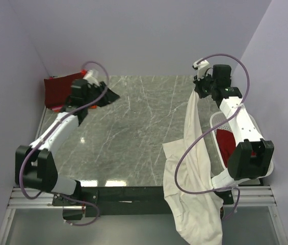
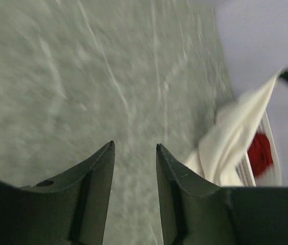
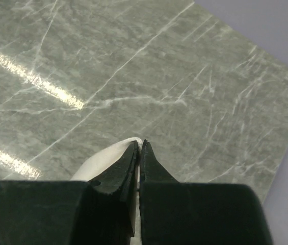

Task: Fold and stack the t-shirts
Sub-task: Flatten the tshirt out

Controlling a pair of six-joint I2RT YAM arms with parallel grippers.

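A large cream-white t-shirt [image 1: 192,168] hangs from my right gripper [image 1: 201,93], which is raised at the far right and shut on a top edge of it [image 3: 108,159]. The cloth trails down over the table's near edge. At the far left a dark maroon t-shirt [image 1: 58,92] lies in a pile, with a bit of orange-red cloth [image 1: 90,105] showing under my left arm. My left gripper [image 1: 109,96] hovers just right of that pile. Its fingers [image 2: 133,148] are open with only bare table between them. A bright red t-shirt [image 1: 227,144] lies in the basket.
A white lattice basket [image 1: 216,122] stands at the table's right edge, beside the hanging shirt and under my right arm. The grey marble table [image 1: 138,132] stretches between the two arms. Lilac walls close in the back and both sides.
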